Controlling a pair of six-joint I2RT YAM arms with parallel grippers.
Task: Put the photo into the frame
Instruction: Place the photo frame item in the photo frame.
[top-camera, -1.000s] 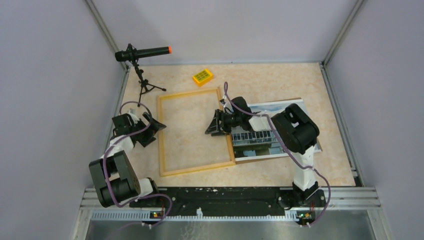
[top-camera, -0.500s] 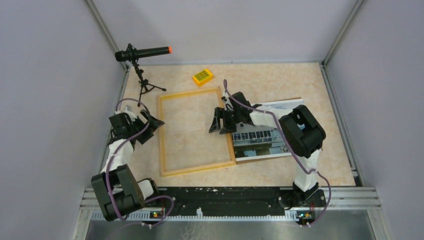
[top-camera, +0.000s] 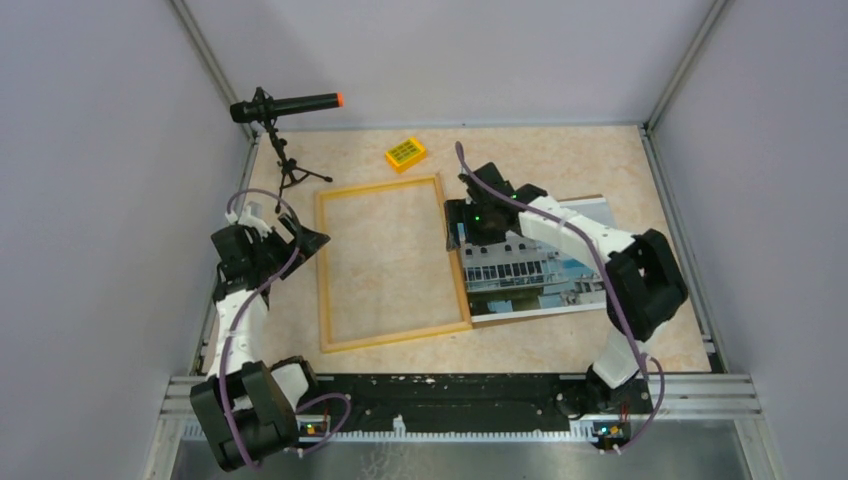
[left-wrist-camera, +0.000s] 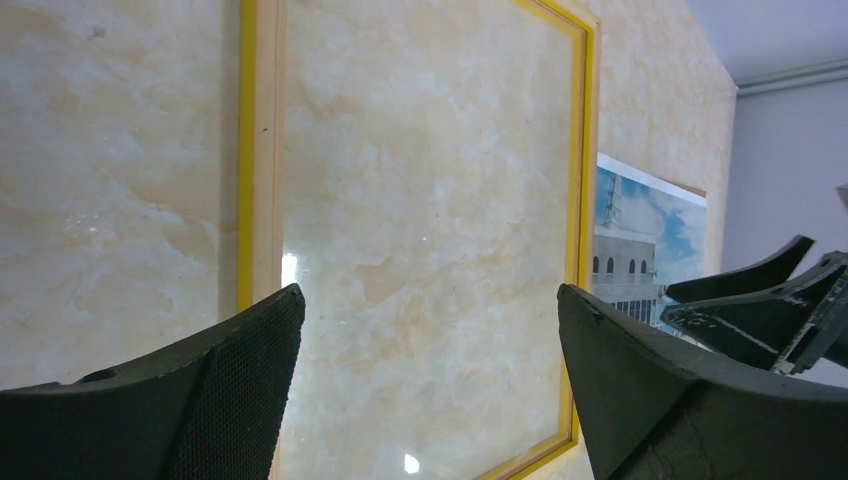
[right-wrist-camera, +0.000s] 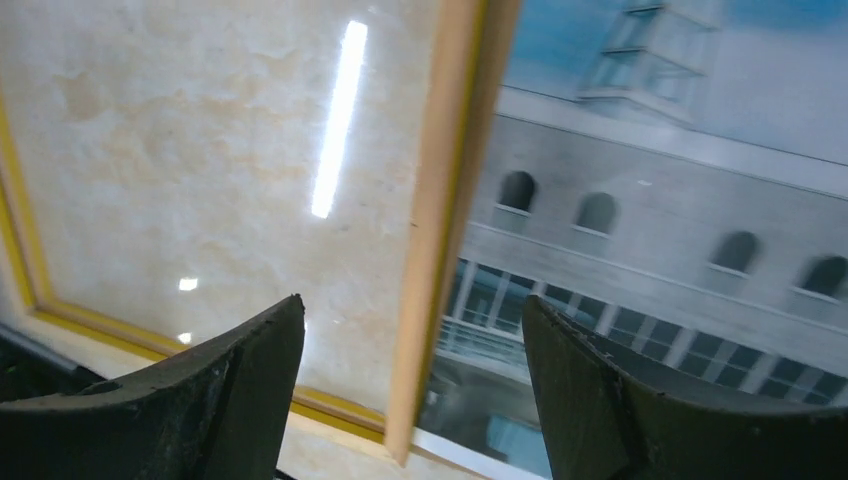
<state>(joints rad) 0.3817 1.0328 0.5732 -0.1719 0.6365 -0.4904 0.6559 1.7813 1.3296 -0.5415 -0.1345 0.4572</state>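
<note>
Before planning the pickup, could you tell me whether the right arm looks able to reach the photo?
Probably yes: the right tool hangs open just above the photo at its left edge, and nothing lies on it. Only the frame rail runs alongside there.

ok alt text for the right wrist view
The right hand hangs open over the frame, one finger either side of its wooden rail. Right of the rail lies the photo of a white building; left of it, beige marbled table.

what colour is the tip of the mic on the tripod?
Orange tip on a black microphone; it shows best in the top external view.
</note>
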